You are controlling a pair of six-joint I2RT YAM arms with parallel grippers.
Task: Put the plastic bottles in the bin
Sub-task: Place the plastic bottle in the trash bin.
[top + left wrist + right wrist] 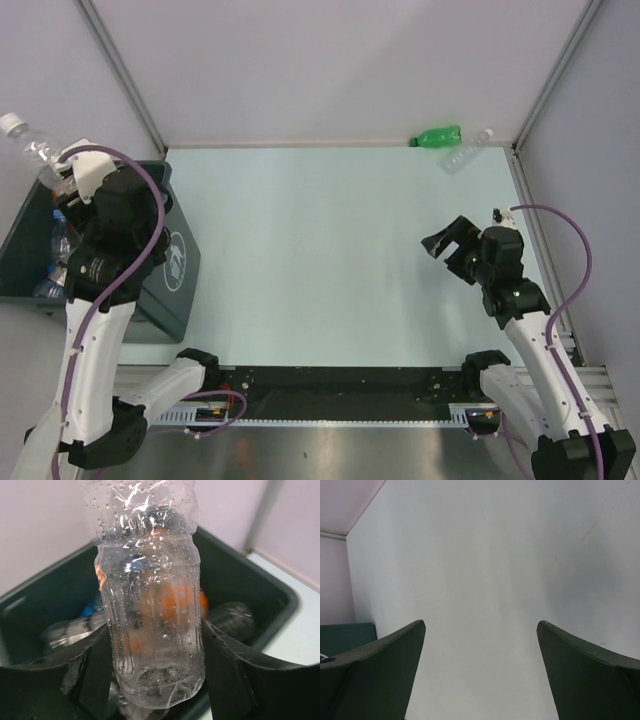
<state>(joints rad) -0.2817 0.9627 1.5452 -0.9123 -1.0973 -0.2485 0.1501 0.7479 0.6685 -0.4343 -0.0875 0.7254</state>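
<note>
Left pincer holds a bottle over the bin.

The bin (168, 295) sits at the left edge of the counter (320, 250), with other bottles (235, 620) inside. The left pincer (155, 630) grips a clear bottle (150, 580) near its bottom, above the bin. The right pincer (447, 240) is wide open and holds nothing. A green bottle (437, 136) and a see-through one (467, 153) wait in the far corner. The tall clear bottle leans toward the rim, so it might tip out when let go.

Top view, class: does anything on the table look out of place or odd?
Yes: a green bottle and a clear bottle lie on their sides in the table's far right corner, far from the bin.
</note>
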